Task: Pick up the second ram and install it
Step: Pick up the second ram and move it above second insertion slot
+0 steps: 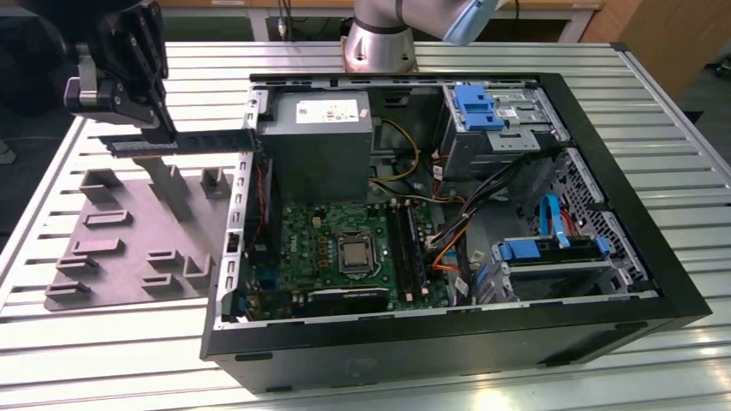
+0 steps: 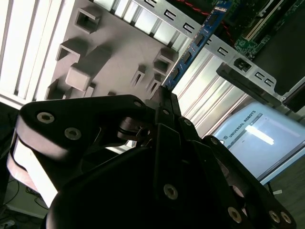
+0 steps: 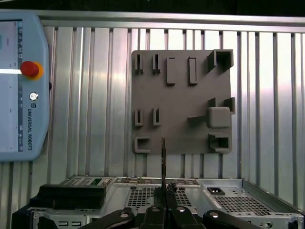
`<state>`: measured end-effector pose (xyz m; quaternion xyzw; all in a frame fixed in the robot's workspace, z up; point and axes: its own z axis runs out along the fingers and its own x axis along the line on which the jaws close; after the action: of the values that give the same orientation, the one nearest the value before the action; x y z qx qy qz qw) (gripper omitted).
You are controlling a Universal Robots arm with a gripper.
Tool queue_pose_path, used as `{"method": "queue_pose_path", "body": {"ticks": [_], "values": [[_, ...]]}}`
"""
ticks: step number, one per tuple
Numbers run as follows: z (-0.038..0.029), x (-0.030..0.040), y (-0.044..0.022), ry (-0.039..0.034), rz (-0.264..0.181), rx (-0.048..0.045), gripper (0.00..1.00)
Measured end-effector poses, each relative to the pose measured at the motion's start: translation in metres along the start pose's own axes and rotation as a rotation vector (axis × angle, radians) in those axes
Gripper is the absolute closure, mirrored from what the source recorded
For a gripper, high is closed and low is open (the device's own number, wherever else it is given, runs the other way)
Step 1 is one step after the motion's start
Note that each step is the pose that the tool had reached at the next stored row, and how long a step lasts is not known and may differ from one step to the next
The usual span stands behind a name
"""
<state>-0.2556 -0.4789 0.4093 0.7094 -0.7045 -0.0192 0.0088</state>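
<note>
— Second ram (image 1: 211,139), where is it?
— Start wide. A slatted aluminium table (image 1: 126,342) lies under everything. The open computer case (image 1: 457,342) sits centre and right in the exterior view, with the grey fixture plate (image 1: 137,240) lower left.
— And the gripper (image 1: 154,130)?
— Upper left, clenched near the middle of the stick, held level above the plate, one end toward the case.

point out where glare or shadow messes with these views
Exterior view: glare on the table slats at the bottom. Second wrist view: slats blown white, gripper dark in front. First wrist view: bright streaks on slats; second ram shows as a thin dark edge.
</note>
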Motion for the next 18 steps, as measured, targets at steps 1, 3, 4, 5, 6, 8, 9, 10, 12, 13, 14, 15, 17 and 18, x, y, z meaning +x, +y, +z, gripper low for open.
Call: {"method": "queue_pose_path", "body": {"ticks": [1, 3, 4, 5, 6, 8, 9, 10, 12, 13, 14, 15, 17, 18], "values": [[0.0, 0.0, -0.0006, 0.0, 0.0, 0.0, 0.88], [-0.0001, 0.0, -0.0019, 0.0, 0.0, 0.0, 0.88], [-0.0001, 0.0, -0.0026, 0.0, 0.0, 0.0, 0.88], [-0.0001, 0.0, -0.0032, 0.0, 0.0, 0.0, 0.88], [-0.0002, 0.0, -0.0039, 0.0, 0.0, 0.0, 0.88], [-0.0002, 0.0, -0.0052, 0.0, 0.0, 0.0, 0.88], [-0.0002, 0.0, -0.006, 0.0, 0.0, 0.0, 0.88], [-0.0003, 0.0, -0.0067, 0.0, 0.0, 0.0, 0.88], [-0.0003, 0.0001, -0.0082, 0.0, 0.0, 0.0, 0.88], [-0.0004, 0.0001, -0.009, 0.0, 0.0, 0.0, 0.88], [-0.0004, 0.0001, -0.0098, 0.0, 0.0, 0.0, 0.88], [-0.0004, 0.0001, -0.0105, 0.0, 0.0, 0.0, 0.88], [-0.0005, 0.0001, -0.012, 0.0, 0.0, 0.0, 0.88], [-0.0005, 0.0001, -0.0127, 0.0, 0.0, 0.0, 0.88]]}}
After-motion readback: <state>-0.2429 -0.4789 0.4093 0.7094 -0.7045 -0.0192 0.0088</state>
